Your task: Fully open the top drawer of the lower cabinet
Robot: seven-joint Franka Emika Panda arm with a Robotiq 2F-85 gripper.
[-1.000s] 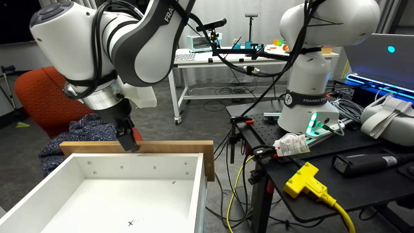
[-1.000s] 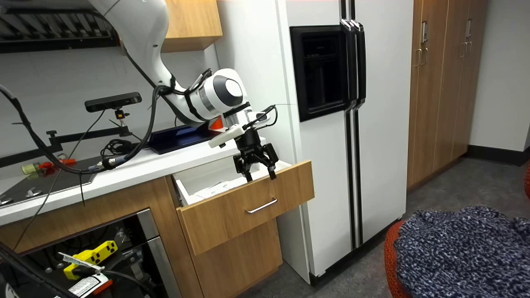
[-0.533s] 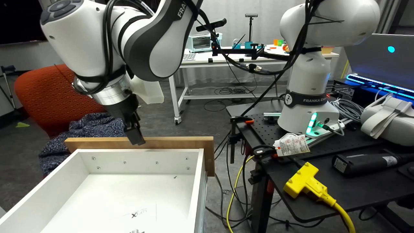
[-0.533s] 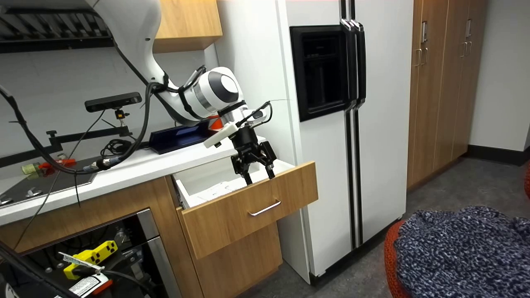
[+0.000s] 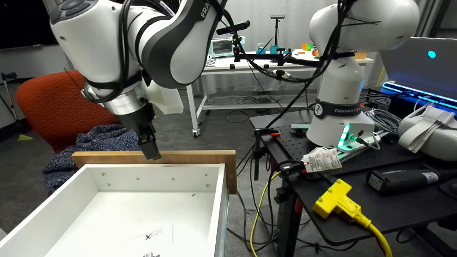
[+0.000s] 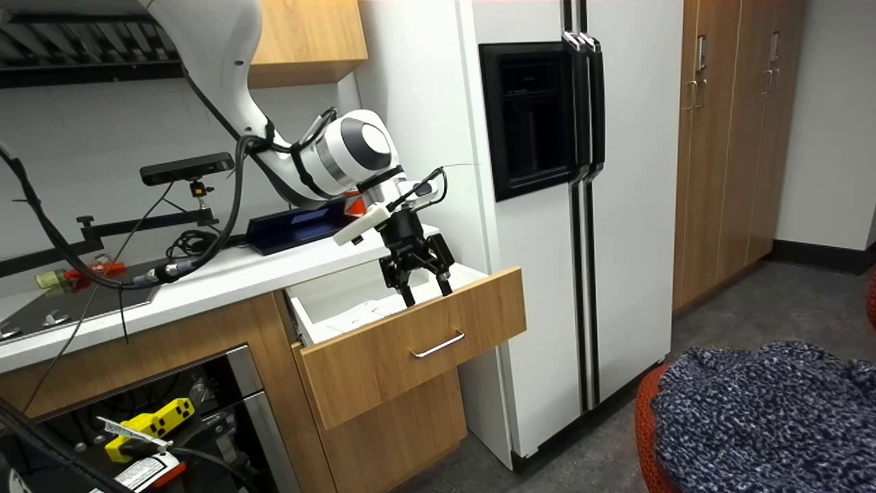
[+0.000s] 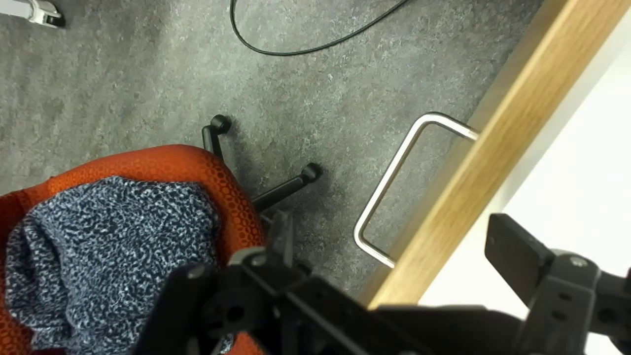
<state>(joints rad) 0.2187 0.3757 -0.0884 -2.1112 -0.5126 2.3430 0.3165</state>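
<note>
Hangs with the end effector point(image 6: 427, 294) at the top of the light-brown wooden front point(image 6: 390, 356) of the top drawer point(image 5: 153, 182): released, with fingers point(image 7: 517, 261) spread wide apart. Straddles the wood in the wrist view, with one finger toward the grey floor point(image 7: 320, 98) and the opposite one over the white drawer interior. Has both fingertips right at the upper edge of the front in an exterior view; cannot tell about contact with the wood. Shows the metal bar handle point(image 7: 388, 176) on the outer face, below the fingertips and apart from them. Shows the drawer pulled well out of the lower cabinet point(image 6: 404, 431), next to the white refrigerator point(image 6: 636, 205); cannot tell about full extension. Past the front, in the wrist view, includes an orange-red office chair point(image 7: 239, 217) carrying a speckled dark-blue cloth point(image 7: 118, 236). Rests the arm base point(image 5: 339, 132) on a black bench point(image 5: 407, 207) apart from the drawer, near a yellow outlet block point(image 5: 334, 200).
</note>
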